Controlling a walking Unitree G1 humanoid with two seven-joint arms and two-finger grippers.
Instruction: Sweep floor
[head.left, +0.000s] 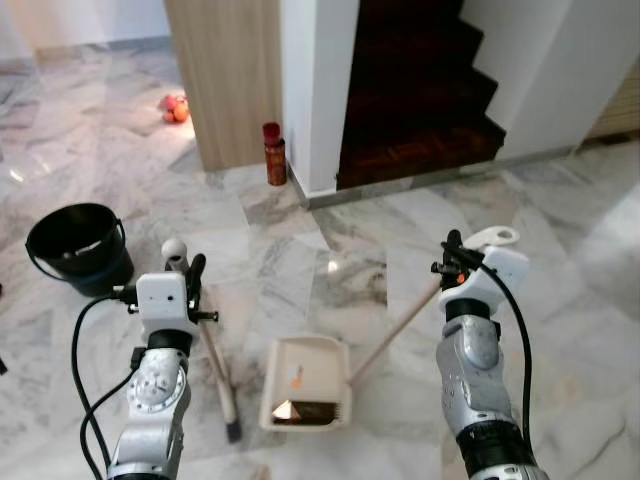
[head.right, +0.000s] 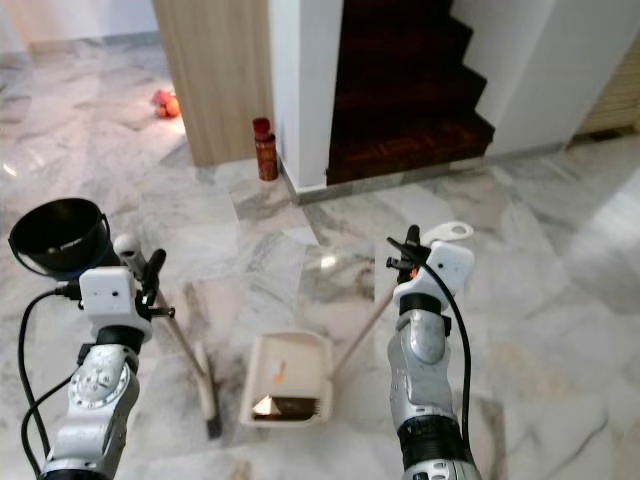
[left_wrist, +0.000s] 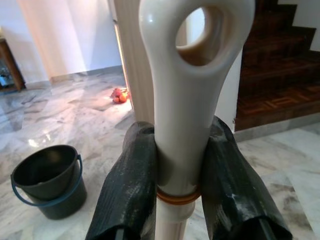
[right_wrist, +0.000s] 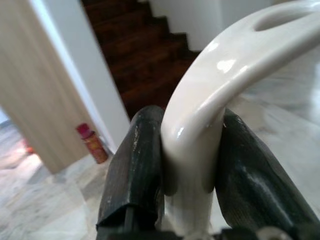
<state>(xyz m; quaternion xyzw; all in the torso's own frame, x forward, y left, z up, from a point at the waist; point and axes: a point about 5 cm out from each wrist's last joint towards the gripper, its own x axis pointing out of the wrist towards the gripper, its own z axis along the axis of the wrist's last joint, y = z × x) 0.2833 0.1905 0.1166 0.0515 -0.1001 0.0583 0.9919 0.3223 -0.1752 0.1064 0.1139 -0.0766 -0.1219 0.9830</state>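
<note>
The robot holds one tool in each arm, which seems the right arrangement for sweeping: the left gripper (left_wrist: 180, 175) is clamped on the top of the broom handle (left_wrist: 185, 100), its two black fingers (left_wrist: 130, 185) pressing the cream plastic from both sides just under the hanging loop, and the right gripper (right_wrist: 190, 165) is closed in the same way on the curved cream handle of the dustpan (head.left: 306, 382). In the left eye view the broom (head.left: 218, 372) goes down from the left gripper at a slant to its dark bristle end near the lower centre-left of the frame, just beside the dustpan, so the dirt can probably be pushed into the pan with a short stroke. The dustpan lies flat on the marble floor (head.left: 560, 250) in the lower centre, its long stick rising to the right toward the right gripper; it is pale cream, with a small orange mark and something shiny inside (what it is, one cannot tell). A black bucket (head.left: 80, 246) stands at the left, well apart from both tools, and a red bottle (head.left: 273, 153) stands by the white wall corner in the upper centre.
</note>
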